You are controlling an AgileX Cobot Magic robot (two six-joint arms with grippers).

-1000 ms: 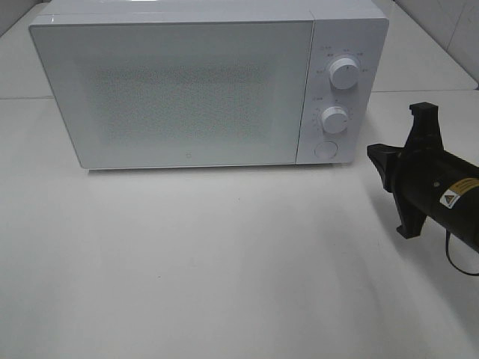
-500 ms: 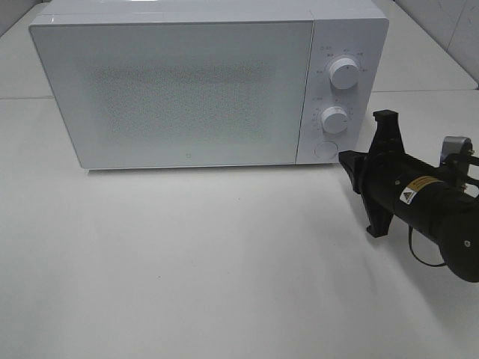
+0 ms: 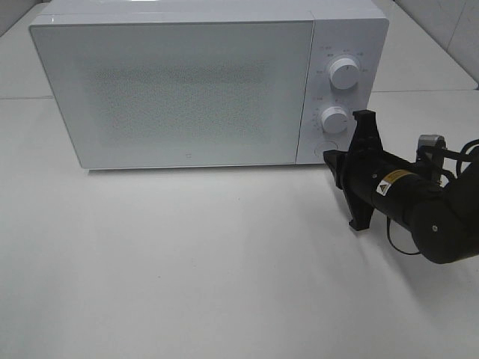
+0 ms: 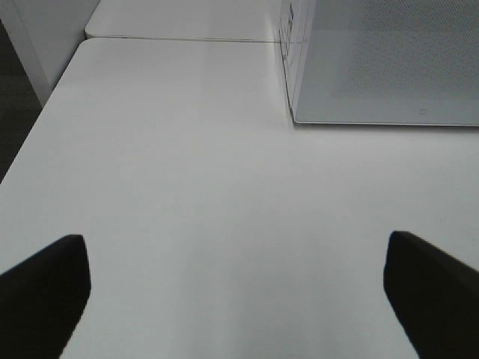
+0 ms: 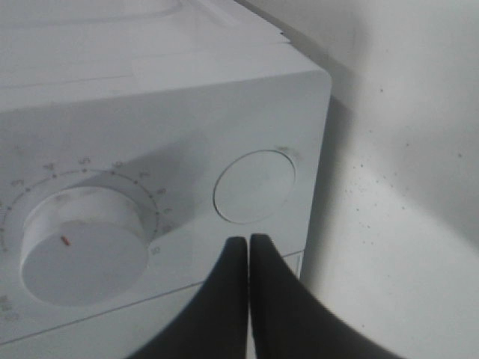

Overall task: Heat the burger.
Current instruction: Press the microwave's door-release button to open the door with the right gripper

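The right hand (image 5: 248, 241) had its two dark fingers pressed together with only a thin seam between them, and nothing was clamped in them. Its tips pointed at the control panel of the white microwave (image 3: 179, 90), straight ahead of it. The round button (image 5: 254, 187) at the foot of that panel lay just beyond the tips and a little to one side of them. Whether the tips touched the panel could not be told. The lower dial (image 5: 82, 247), with its short red mark, sat beside the button and close to the fingers. The upper dial (image 3: 344, 72) stood farther off, above the lower one on the same panel.

The left hand (image 4: 233, 243) had its fingers spread wide apart and gripped nothing. It hung over the bare white bench (image 3: 187, 262), with only the bench surface between its fingers. The near front corner of the microwave stood ahead of it and off to one side, well clear of both fingers.

The microwave's door (image 3: 172, 97) was shut, and its speckled pane showed nothing of the inside. The burger was not visible from any camera, so its place could not be told.
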